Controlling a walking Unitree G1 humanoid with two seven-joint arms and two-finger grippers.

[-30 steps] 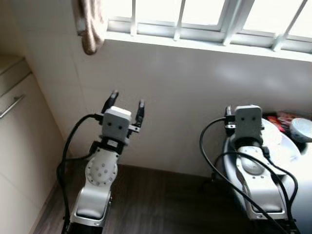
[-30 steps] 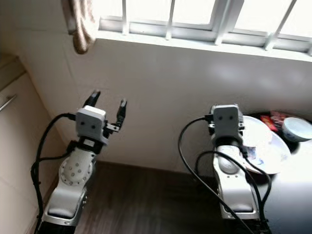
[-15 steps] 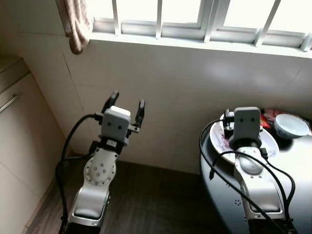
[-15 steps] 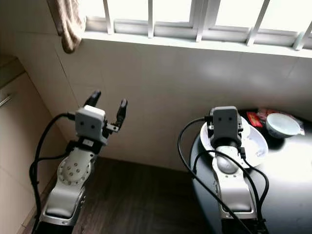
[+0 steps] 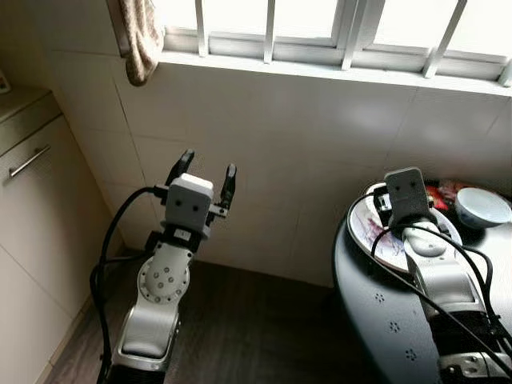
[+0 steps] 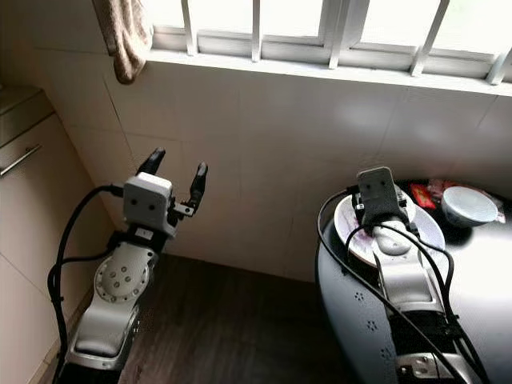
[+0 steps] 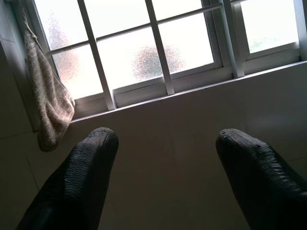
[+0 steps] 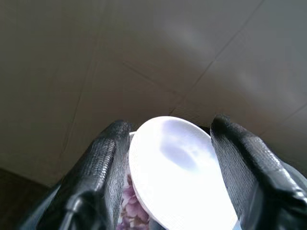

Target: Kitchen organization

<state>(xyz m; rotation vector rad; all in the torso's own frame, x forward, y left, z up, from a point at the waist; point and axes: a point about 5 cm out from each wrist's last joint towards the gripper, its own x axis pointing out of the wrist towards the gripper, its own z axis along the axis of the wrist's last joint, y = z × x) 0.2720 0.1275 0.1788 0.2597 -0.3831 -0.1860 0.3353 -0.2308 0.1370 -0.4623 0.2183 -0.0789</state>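
Note:
A white plate with a purple flower pattern (image 5: 366, 234) lies on the far left edge of a dark round table (image 5: 376, 308). My right gripper (image 8: 170, 125) is low over that plate; its wrist block hides the fingers in the eye views. In the right wrist view the two fingers (image 8: 103, 163) stand apart, with a white dish (image 8: 177, 167) showing between and beyond them. A pale bowl (image 5: 482, 206) sits further back on the table. My left gripper (image 5: 208, 164) is raised in mid-air before the tiled wall, open and empty.
A red packet (image 5: 448, 192) lies behind the plate. A beige cloth (image 5: 142, 40) hangs at the barred window (image 5: 320, 32). A cream cabinet with a metal handle (image 5: 30, 160) stands on the left. Dark wood floor (image 5: 240, 328) lies between cabinet and table.
The whole view has shifted, so the camera moved. The right arm now reaches in from further right, still over the plate. The left gripper keeps its raised, open pose.

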